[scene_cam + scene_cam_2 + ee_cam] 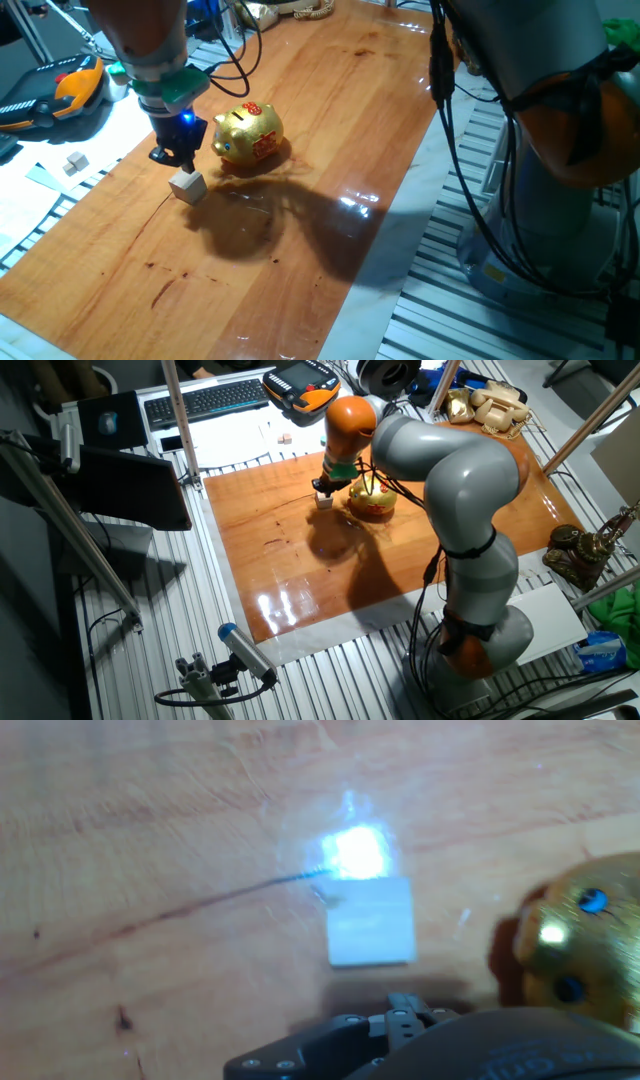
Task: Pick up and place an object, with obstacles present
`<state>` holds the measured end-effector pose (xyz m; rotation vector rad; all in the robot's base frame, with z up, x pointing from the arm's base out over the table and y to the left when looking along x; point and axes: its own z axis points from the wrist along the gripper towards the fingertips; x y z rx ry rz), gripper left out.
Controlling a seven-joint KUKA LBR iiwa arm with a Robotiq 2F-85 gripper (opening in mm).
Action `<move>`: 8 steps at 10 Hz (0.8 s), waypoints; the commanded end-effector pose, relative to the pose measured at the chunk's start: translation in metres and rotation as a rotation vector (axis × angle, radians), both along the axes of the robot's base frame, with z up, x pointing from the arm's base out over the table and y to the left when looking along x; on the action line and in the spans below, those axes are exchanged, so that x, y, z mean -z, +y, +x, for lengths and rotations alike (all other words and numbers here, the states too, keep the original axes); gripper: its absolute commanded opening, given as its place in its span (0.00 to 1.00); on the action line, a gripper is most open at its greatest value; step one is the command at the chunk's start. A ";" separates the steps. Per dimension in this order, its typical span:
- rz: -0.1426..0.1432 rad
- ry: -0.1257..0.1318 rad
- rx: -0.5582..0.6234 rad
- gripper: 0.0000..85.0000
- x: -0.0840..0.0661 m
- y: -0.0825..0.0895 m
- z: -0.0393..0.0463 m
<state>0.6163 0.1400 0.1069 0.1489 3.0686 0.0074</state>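
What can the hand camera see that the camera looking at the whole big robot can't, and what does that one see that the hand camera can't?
Only the hand view shows a bright glare spot on the wood beside the wooden cube.

Only the other fixed view shows the whole grey and orange arm, the keyboard and the old telephone.

Both show the cube, the gold piggy bank next to it, and the wooden tabletop.
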 end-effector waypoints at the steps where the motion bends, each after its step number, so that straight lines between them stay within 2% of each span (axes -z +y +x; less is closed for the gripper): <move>1: -0.002 -0.006 -0.005 0.00 0.000 0.000 0.0000; 2: 0.000 -0.037 -0.018 0.00 0.000 0.000 0.0000; 3: 0.006 -0.055 -0.036 0.00 0.000 0.000 0.0000; 8: 0.021 -0.053 0.010 0.00 -0.001 0.001 0.0010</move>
